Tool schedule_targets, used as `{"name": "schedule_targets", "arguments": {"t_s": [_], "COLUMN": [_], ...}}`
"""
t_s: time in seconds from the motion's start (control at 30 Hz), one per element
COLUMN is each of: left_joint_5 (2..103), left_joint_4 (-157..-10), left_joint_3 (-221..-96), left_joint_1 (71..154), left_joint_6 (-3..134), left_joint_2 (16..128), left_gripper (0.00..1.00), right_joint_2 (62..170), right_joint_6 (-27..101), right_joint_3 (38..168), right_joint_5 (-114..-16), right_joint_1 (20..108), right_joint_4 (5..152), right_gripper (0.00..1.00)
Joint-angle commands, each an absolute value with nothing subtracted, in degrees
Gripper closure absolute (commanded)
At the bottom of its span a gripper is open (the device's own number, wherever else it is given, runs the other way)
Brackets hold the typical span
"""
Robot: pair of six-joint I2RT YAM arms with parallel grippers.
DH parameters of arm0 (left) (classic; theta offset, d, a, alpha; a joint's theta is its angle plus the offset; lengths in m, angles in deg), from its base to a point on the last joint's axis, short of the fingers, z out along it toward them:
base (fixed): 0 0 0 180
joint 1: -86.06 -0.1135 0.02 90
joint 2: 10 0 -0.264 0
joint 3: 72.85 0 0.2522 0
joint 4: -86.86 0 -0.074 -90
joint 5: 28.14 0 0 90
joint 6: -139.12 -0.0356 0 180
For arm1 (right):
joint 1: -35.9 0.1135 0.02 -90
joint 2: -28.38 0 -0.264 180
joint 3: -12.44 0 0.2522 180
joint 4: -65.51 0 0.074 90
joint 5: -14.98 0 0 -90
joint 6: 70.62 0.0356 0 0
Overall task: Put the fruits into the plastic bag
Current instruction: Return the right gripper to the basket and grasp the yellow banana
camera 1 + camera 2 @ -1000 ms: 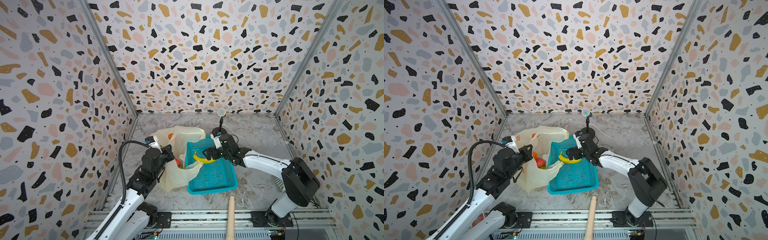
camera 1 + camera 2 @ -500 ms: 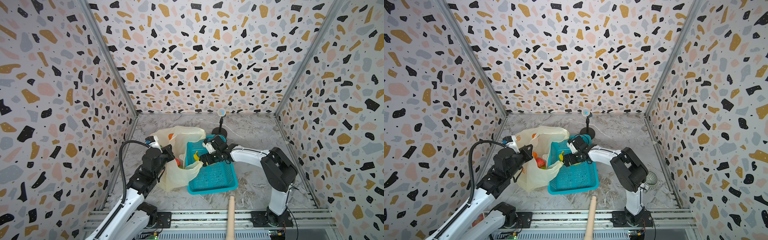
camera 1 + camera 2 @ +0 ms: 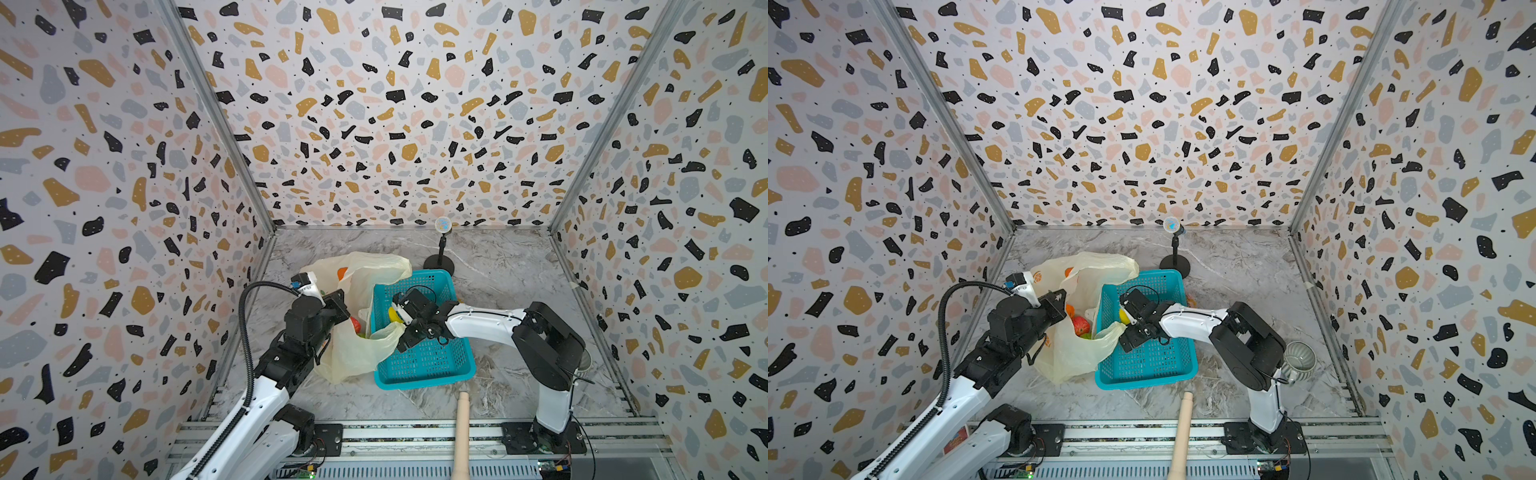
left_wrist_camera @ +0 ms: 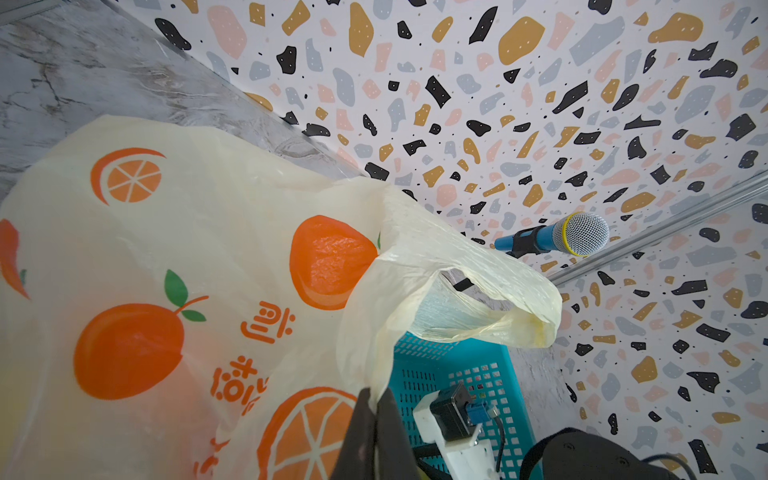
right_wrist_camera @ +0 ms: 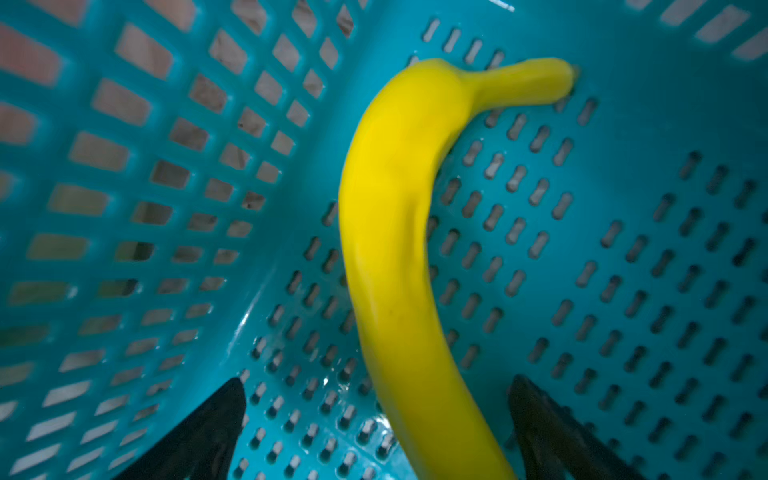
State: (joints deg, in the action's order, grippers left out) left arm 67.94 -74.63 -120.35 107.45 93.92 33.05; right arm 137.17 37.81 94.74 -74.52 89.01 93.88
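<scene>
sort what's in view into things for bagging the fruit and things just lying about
For the job: pale-yellow translucent plastic bag printed with oranges, yellow curved toy banana, red round toy fruit, teal perforated plastic basket, left claw, right claw.
Lying about: blue-handled microphone on a black stand, grey ribbed bowl, pale wooden rod.

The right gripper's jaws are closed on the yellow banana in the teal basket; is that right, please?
No: the right gripper has its jaws open either side of the yellow curved banana in the teal perforated basket; the right wrist view shows it.
</scene>
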Motion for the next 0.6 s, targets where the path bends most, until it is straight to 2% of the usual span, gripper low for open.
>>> {"name": "schedule_targets", "arguments": {"t_s": [0.0, 0.13, 0.23, 0.53, 0.57], "left_joint_5": [67.39, 67.69, 67.92, 68.18, 68.10], "left_joint_4": [-75.76, -75.43, -75.49, -75.69, -75.69], "left_joint_3": [-122.17, -122.34, -121.85, -121.27, -121.26], "left_joint_1": [107.51, 107.51, 107.54, 107.54, 107.51], "left_joint_6": [93.68, 93.96, 94.46, 94.88, 94.74], "left_joint_2": [33.43, 33.53, 33.17, 32.63, 32.55], "left_gripper": [1.00, 1.00, 1.00, 1.00, 1.00], "right_joint_2": [137.52, 136.26, 134.48, 127.96, 126.62], "right_joint_6": [37.86, 37.42, 37.54, 41.84, 42.12], "right_joint_3": [95.38, 93.05, 90.55, 84.41, 83.16], "right_joint_5": [-80.11, -79.45, -79.71, -78.63, -78.62], "right_joint_1": [89.30, 89.26, 89.24, 86.50, 86.12], "right_joint_4": [96.73, 93.36, 89.94, 82.25, 80.74], "right_gripper": [0.01, 0.00, 0.07, 0.43, 0.50]}}
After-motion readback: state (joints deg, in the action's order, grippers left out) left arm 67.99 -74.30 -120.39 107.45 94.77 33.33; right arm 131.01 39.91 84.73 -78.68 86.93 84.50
